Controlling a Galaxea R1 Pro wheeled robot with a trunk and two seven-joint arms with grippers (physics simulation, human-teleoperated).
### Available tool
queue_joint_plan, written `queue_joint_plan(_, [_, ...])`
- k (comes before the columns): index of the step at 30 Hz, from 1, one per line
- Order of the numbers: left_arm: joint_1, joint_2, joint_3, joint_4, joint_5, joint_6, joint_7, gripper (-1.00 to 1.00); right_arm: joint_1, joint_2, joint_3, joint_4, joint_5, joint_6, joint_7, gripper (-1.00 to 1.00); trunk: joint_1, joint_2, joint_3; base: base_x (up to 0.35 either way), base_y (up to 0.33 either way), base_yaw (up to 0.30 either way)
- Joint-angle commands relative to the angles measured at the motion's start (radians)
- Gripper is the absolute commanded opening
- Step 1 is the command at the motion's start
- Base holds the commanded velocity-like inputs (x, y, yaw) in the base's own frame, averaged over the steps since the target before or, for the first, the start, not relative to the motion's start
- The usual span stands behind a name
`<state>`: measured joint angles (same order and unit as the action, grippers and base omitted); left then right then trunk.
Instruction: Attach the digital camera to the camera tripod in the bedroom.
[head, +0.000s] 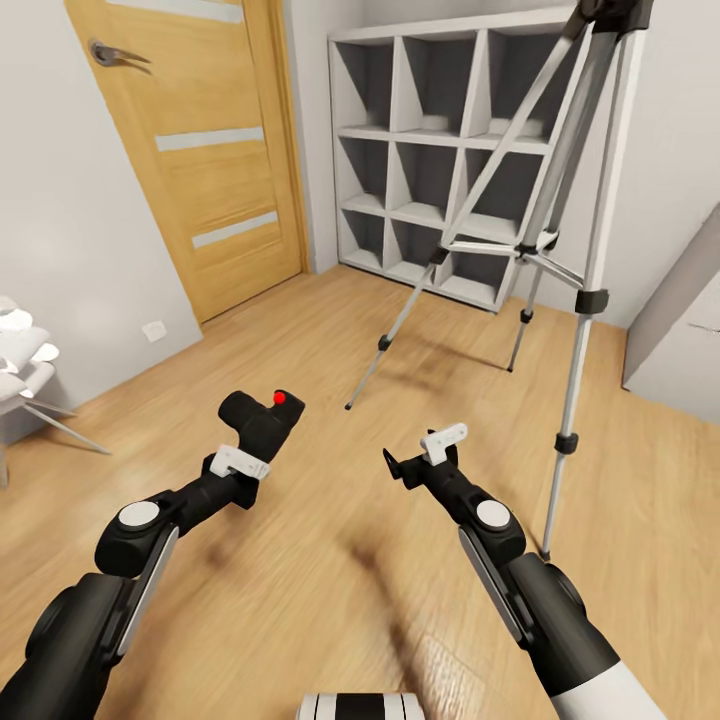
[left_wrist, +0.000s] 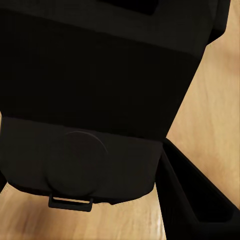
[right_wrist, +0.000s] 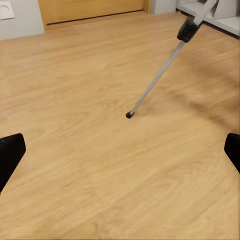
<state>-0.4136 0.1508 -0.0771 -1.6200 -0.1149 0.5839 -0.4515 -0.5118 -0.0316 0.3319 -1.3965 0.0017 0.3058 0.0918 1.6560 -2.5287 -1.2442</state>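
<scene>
Shelving (head: 440, 150) behind camera tripod (head: 560, 230)

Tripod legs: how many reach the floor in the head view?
3. On the silver-grey metal tripod, one leg foots nearest the robot at right, one slants left to the open wood floor, one lands near the white cube shelving. None appears hidden.
</scene>
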Motion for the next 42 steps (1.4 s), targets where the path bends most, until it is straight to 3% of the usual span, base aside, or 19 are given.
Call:
queue_joint_plan(1, [-0.001, 0.001, 0.000, -0.001, -0.012, 0.002, -0.009, -1.00, -0.001, -0.001, 0.001, -0.001, 0.001, 0.006, 0.002, 1.00, -0.001, 0.000, 0.003, 0.000, 0.000, 0.000])
queue_joint_plan(42, [-0.001, 0.001, -0.006, 0.002, -0.012, 0.002, -0.009, -1.00, -0.001, -0.002, -0.007, 0.007, 0.000, 0.010, 0.002, 1.00, -0.019, 0.010, 0.162, 0.000, 0.000, 0.000])
